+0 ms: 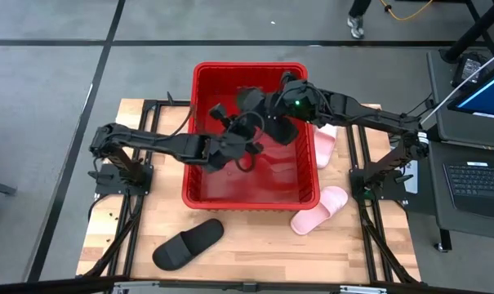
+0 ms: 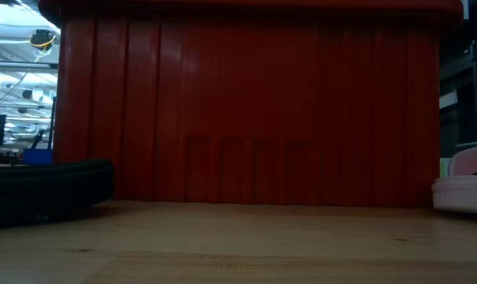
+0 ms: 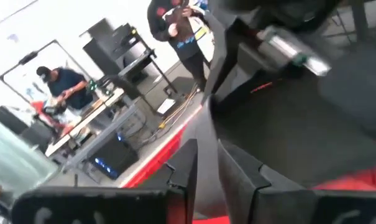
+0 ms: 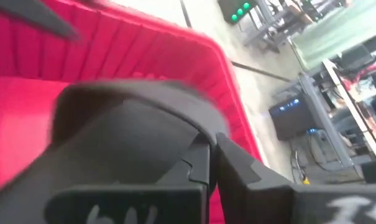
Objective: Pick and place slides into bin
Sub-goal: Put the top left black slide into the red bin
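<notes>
Right hand (image 4: 212,163) pinches a black slide (image 4: 132,143) over the red bin (image 1: 199,192); left hand (image 3: 206,171) fingers barely parted at bin centre. Slide looks light, flexible; strap edge is best hold.

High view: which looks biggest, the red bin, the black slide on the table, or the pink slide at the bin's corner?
1. The red bin, by far the largest.
2-3. The black slide on the table and the pink slide at the bin's corner look about alike in size, so I won't rank one over the other.
</notes>
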Motion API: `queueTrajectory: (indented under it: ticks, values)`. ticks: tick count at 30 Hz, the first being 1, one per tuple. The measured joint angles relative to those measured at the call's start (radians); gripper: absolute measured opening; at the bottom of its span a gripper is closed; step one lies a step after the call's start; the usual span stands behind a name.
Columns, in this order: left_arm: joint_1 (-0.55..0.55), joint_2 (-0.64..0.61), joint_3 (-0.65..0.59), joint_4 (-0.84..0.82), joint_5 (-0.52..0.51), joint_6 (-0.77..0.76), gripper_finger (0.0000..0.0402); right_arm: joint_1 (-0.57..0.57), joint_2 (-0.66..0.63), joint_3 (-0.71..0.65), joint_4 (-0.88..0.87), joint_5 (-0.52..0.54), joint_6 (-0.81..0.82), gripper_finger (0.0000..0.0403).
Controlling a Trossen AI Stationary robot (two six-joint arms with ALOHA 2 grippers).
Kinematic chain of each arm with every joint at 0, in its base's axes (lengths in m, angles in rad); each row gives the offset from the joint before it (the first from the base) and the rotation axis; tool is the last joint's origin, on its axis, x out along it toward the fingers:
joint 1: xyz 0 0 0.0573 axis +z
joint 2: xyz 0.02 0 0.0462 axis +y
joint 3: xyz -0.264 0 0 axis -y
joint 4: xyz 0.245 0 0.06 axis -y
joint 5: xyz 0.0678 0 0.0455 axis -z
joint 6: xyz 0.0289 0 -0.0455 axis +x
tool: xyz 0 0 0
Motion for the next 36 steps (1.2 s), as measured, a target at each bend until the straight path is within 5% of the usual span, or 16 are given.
queueTrajectory:
  ticks: [7, 13, 18, 23, 28, 36]
  values:
    - [-0.06, -0.066, 0.0, -0.005, 0.002, 0.123, 0.0056, -0.045, -0.049, 0.0, -0.001, -0.138, 0.0, 0.0014]
    - [-0.095, -0.143, 0.0, -0.016, 0.048, 0.199, 0.0011, -0.13, -0.083, 0.001, -0.012, -0.3, -0.051, 0.0014]
    - [-0.115, -0.205, 0.0, -0.018, 0.053, 0.203, 0.0002, -0.219, -0.086, 0.001, -0.026, -0.507, -0.079, 0.0014]
    - [-0.129, -0.248, 0.0, -0.019, 0.041, 0.202, 0.0002, -0.3, -0.076, 0.001, -0.012, -0.588, -0.13, 0.0013]
    - [-0.131, -0.256, 0.0, -0.025, 0.015, 0.201, 0.0001, -0.375, -0.042, -0.042, 0.106, -0.76, -0.132, 0.0013]
    - [-0.131, -0.256, 0.0, -0.091, -0.04, 0.2, 0.0001, -0.435, 0.045, -0.15, 0.29, -0.828, -0.123, 0.0013]
